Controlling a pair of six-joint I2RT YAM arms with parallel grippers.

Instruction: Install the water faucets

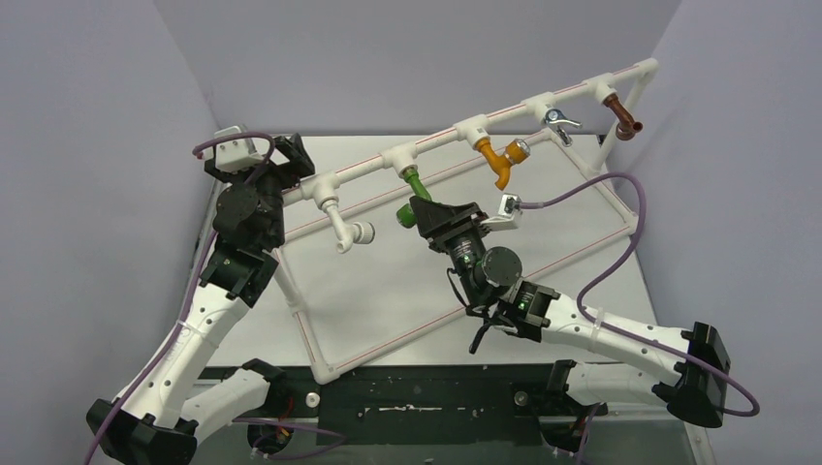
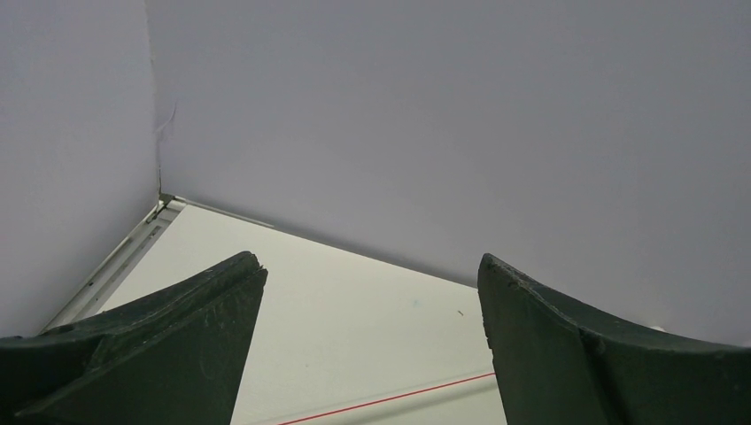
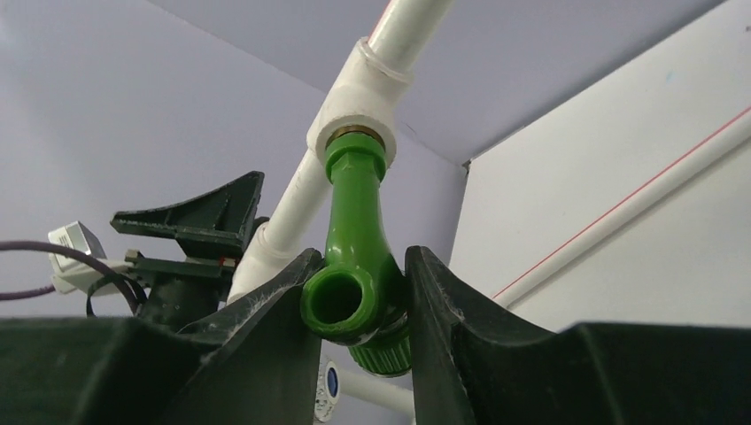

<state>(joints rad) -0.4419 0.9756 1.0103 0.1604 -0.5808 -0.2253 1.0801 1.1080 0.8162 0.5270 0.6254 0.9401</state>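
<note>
My right gripper (image 3: 363,257) pinches the green faucet (image 3: 354,199), left gripper (image 2: 370,262) spread; I'd twist slowly, holding its stem square to the tee (image 3: 359,115).

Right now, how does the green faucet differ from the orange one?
The green faucet looks single-coloured; the orange faucet has a silvery end. The right claw grips the green faucet; the orange faucet hangs free. Both hang from the white pipe.

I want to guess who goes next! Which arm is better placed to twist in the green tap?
Right. The right fingers are shut on the green faucet, seated in the white pipe fitting. The left fingers are open and empty.
</note>
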